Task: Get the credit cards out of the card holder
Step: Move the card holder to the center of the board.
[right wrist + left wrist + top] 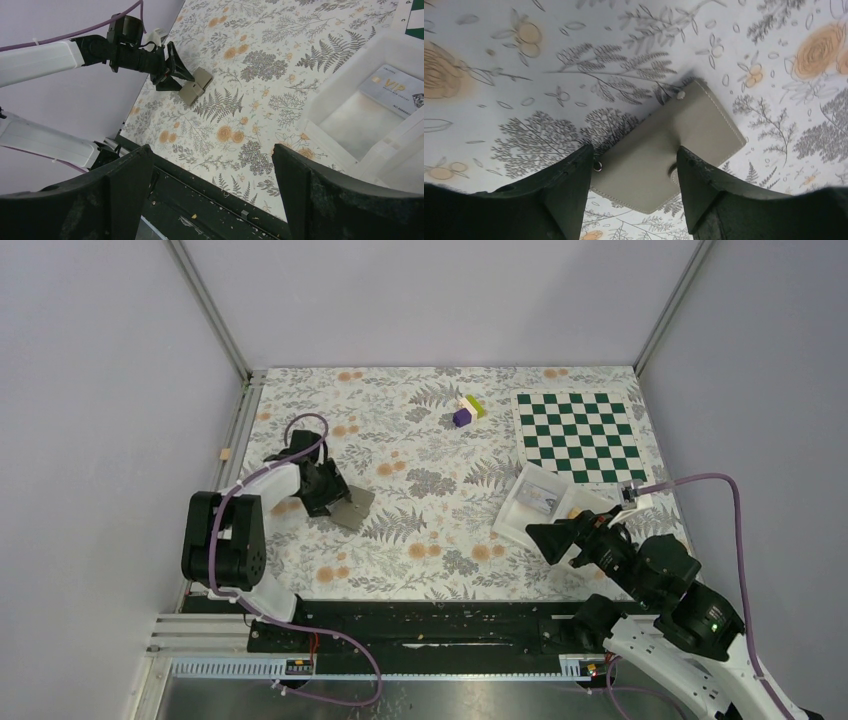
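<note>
The card holder (352, 508) lies shut on the floral cloth, grey side up, and no blue inside shows. It also shows in the left wrist view (674, 145) and the right wrist view (196, 85). My left gripper (330, 495) (634, 152) is open, with its fingers spread low over the holder's near end, one on each side. A grey card with gold "VIP" lettering (395, 90) (543, 502) lies in the white tray (512, 518). My right gripper (545, 537) (212, 155) is open and empty, raised near the tray's front.
A green and white chessboard mat (578, 435) lies at the back right. A few coloured blocks (468, 410) stand at the back middle. A small wooden piece (227, 454) sits at the left edge. The black base rail (430, 625) runs along the near edge.
</note>
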Motion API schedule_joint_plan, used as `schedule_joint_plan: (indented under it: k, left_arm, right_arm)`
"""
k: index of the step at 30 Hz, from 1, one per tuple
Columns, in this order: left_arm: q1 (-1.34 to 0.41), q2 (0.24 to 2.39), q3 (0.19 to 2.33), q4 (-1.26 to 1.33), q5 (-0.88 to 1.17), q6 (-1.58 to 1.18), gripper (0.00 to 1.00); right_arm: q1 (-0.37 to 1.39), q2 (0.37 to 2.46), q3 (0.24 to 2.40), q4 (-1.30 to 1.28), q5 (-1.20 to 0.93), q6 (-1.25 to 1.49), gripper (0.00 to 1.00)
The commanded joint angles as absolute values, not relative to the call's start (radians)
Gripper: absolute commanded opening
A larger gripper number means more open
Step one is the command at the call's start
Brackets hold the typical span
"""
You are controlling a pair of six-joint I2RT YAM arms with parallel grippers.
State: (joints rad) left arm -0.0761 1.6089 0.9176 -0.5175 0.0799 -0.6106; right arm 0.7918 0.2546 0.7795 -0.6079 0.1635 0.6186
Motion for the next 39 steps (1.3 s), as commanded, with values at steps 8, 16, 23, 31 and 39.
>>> schedule_joint_plan:
  k: [8,16,23,31,39]
  left_arm:
    - [-0.231,1.495,0.782,-0.383,0.212,-0.683,0.56]
    - [-0.389,1.427,0.663,-0.265,0.245,-0.788,0.52]
    - [-0.561,1.357,0.622,-0.19,0.248,-0.881,0.51]
    - [-0.441,1.165,0.672,-0.389,-0.028,-0.847,0.59]
    - [-0.296,1.316,0.743,-0.337,-0.023,-0.74,0.6]
  right_arm:
    - [0.798,0.285,0.72,-0.585,0.144,0.655,0.94]
    - [0.798,0.32,0.705,-0.577,0.149,0.665,0.93]
    - [0.798,0.425,0.7,-0.572,0.147,0.691,0.77]
    - [0.798,0.672,0.739,-0.473,0.094,0.651,0.62]
    - [0.798,0.977,0.785,-0.302,0.026,0.649,0.69]
